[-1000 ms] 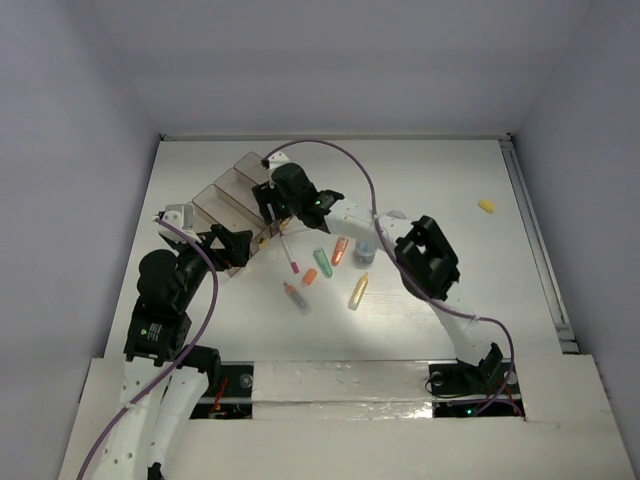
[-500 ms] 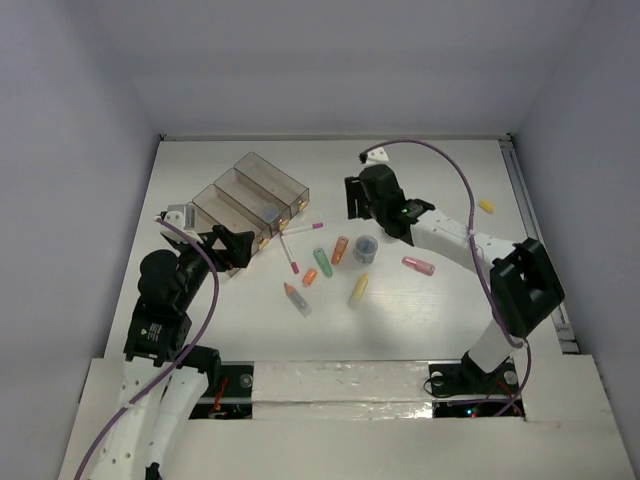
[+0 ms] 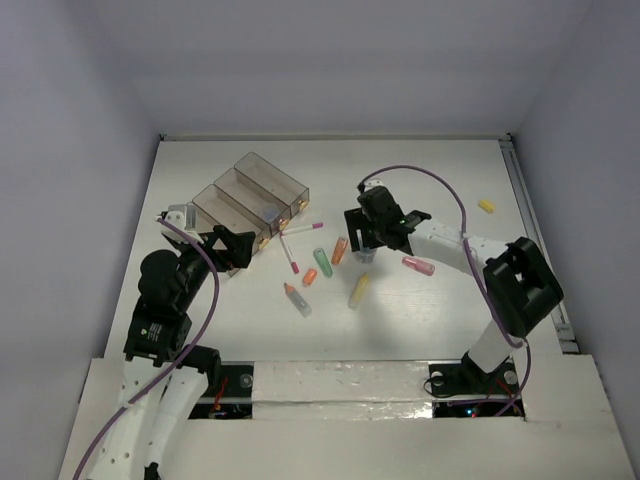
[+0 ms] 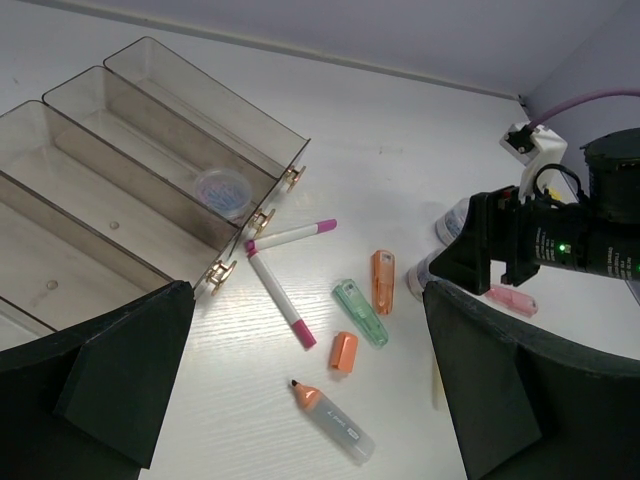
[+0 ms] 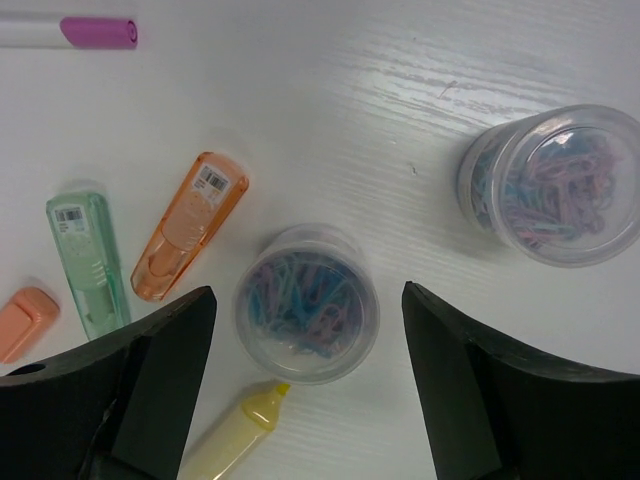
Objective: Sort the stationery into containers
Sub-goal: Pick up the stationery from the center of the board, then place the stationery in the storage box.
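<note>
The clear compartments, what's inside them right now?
One round tub lies in the second of the compartments, counting from the far end. The others look bare where visible, but the left tool covers the near ends of the closest ones.

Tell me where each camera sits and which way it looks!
Top: high behind the robot, looking down on the table; the left arm and right arm show.
Left wrist: on the left arm, looking across at the containers, pens and right arm; its dark fingers fill the lower corners.
Right wrist: on the right arm, looking straight down on a tub; its fingers sit either side.
Shared: the orange stick and green stick appear in all three.
</note>
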Controlling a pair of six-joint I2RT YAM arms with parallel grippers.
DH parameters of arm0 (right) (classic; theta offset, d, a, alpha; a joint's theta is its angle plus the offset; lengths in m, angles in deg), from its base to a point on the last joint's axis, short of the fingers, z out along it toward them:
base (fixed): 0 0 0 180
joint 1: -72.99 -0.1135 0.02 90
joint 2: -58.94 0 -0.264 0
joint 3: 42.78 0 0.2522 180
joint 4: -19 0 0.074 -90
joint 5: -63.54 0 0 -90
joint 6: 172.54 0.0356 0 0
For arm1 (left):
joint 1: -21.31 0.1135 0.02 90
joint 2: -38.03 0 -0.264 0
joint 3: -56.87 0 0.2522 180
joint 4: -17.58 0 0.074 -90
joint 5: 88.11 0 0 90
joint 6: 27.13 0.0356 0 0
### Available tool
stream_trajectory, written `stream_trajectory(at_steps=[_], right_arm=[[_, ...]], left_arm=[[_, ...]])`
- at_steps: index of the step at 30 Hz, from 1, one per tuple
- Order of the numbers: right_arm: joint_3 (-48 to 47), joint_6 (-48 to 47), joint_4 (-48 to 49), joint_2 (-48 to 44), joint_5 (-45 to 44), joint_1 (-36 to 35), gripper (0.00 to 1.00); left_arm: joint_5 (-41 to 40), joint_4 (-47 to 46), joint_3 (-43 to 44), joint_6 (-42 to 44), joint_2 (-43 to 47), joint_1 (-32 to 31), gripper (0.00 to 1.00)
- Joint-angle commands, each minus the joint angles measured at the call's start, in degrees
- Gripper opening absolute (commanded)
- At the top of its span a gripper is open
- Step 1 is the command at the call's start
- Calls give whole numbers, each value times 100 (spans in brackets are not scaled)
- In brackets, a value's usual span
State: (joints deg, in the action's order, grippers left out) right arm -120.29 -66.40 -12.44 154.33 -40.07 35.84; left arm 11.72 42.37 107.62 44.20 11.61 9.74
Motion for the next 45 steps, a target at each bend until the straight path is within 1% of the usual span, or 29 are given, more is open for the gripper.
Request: stream_trajectory(at_steps=[1,6,7,10,11,13,16,19,21,22,25,26,27,31,33,34,36,37,39,40,42,45], right_arm=[[-120,82,-157,172,121,-21,80],[-156,108,-193,295,165,-21,79],[-156,109,-184,295,174,-21,77],[-182,126,-175,234,113,-21,65],[-217,126,-184,199,26,-21,59],[-305,91,-210,-3,-37,-21,54],[-708,-75,-246,-222,-142,-21,52],[-1375,-208,-53,-197,322,-21,50],[-1780,-234,149,40,753,-108,50],[-2191,-243,228,162,850,-230,50],[-2790,-304,702,795,1412,-415,49],[-3149,-331,843,1110,1805,-416,49],[-3283,-296,1236,1269,1939,-477,49],[-4100,11,1914,2104,2555,-478,49],[-4619,126,2083,2430,2854,-478,49],[-4786,126,2118,2744,2942,-530,49],[-5259,100,2119,3027,2952,-583,49],[-5436,100,2066,3316,2960,-583,49],[-5814,100,1839,3599,2917,-644,49],[-6146,56,1785,3722,2890,-645,49],[-6412,-32,1505,4047,2785,-706,49],[-6791,-129,1337,4417,2592,-759,49]], left_arm=[[-24,-136,203,-22,66,-29,99],[-24,-127,212,-13,75,-29,99],[-24,-127,212,-22,75,-29,99],[-33,-127,221,-22,93,-81,99],[-25,-127,212,-13,84,-82,99],[-24,-127,212,-22,93,-82,99],[-24,-127,221,-13,84,-82,99],[-33,-127,212,-13,75,-82,99],[-42,-127,221,-13,66,-82,99],[-59,-118,212,-13,66,-82,99],[-68,-127,212,-13,49,-82,99],[-77,-127,212,-22,40,-82,99],[-68,-127,229,-22,49,-82,99],[-77,-110,221,-22,40,-82,99],[-86,-127,221,-22,31,-82,99],[-86,-118,221,-22,40,-82,99],[-77,-118,221,-22,40,-82,99],[-77,-118,221,-22,40,-82,99],[-77,-118,212,-22,40,-82,99],[-77,-118,221,-22,40,-82,99],[-77,-110,221,-22,49,-82,99],[-77,-118,221,-22,49,-82,99]])
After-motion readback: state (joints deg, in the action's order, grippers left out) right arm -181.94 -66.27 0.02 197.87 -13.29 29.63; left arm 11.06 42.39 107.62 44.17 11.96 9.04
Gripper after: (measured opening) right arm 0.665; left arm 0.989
